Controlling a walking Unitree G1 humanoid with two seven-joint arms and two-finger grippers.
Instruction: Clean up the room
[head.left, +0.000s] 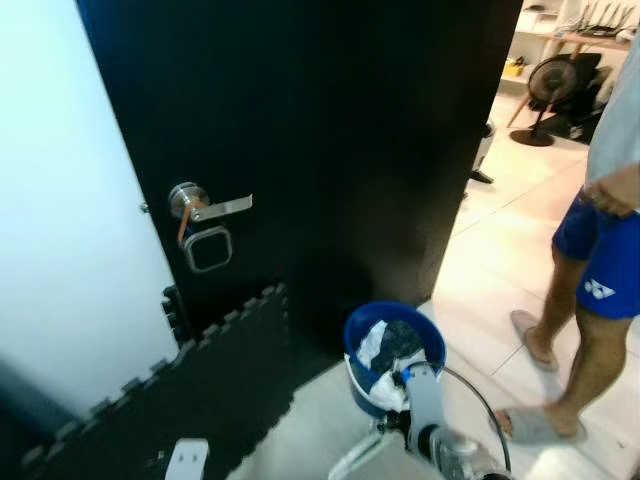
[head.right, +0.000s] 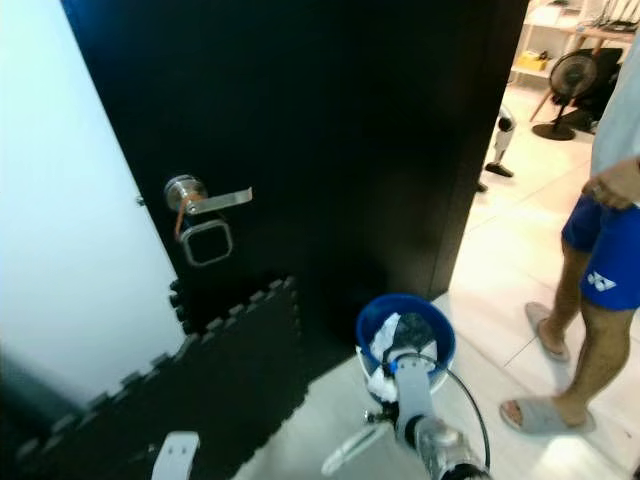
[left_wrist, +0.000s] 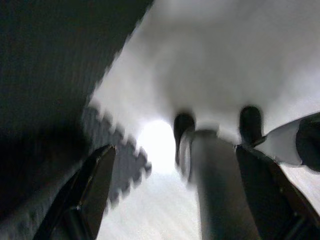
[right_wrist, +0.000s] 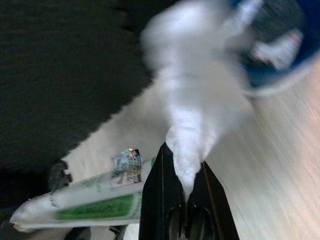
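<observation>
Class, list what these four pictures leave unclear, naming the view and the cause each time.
1. Contents of the blue bin, eye views: the right arm covers part of them.
2. White bag pinched by the right gripper, right wrist view: motion blur hides what it is.
3. Person, eye views: cut off by the picture edge.
4. Dark post between the left gripper fingers, left wrist view: too blurred to identify.

White Yonex logo on blue shorts (head.left: 600, 262).
</observation>
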